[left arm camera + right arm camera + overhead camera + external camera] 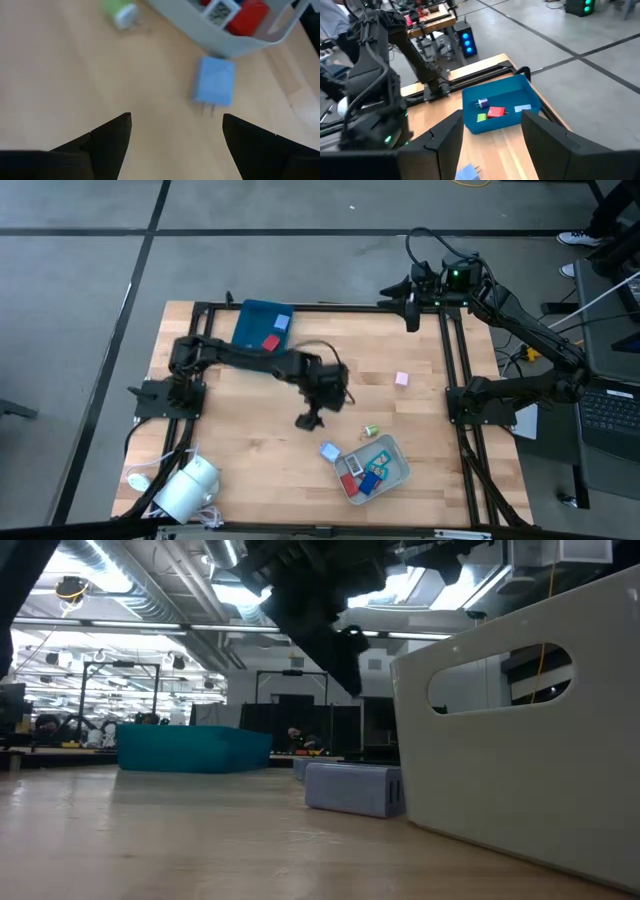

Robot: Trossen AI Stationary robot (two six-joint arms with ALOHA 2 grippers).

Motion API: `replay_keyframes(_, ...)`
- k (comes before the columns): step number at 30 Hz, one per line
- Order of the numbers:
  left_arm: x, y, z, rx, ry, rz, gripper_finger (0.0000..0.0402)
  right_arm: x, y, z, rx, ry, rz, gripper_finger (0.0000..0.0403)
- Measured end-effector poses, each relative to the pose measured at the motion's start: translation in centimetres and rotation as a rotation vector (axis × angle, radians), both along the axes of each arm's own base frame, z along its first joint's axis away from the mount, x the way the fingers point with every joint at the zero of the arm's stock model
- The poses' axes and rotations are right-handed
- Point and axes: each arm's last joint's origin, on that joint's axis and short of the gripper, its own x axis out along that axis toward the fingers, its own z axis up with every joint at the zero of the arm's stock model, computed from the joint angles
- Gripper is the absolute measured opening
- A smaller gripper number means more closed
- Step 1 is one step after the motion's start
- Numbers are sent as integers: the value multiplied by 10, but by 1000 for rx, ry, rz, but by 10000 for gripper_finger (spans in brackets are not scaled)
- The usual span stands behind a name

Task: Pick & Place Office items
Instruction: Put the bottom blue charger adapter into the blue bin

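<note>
The left gripper (309,420) hangs over the middle of the wooden table (240,470), fingers spread and pinching nothing. Just ahead of it a light blue block (214,82) lies on the wood, touching or nearly touching the pale grey tray (396,471), which holds red and blue pieces. A green and white plug sits just beyond that tray, a pink block (401,379) well apart toward the right. The right gripper (490,145) waits at the far right corner, fingers apart; its wrist camera shows the teal tray (500,120) holding red, green and light blue items. A white box (520,730) crowds the low view.
</note>
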Motion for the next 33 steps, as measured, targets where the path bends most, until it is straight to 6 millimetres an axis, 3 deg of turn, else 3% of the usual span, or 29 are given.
replay_keyframes(8,16,-62,-22,21,35,-80,306,0,1,-1,-18,7,31,203)
replay_keyframes(12,15,-80,-32,51,62,-67,306,0,1,-1,-20,8,30,203)
replay_keyframes(20,18,-84,-52,110,114,22,306,0,1,-1,-21,8,31,203)
replay_keyframes(33,21,-87,-60,42,73,18,306,0,1,-1,-23,10,28,203)
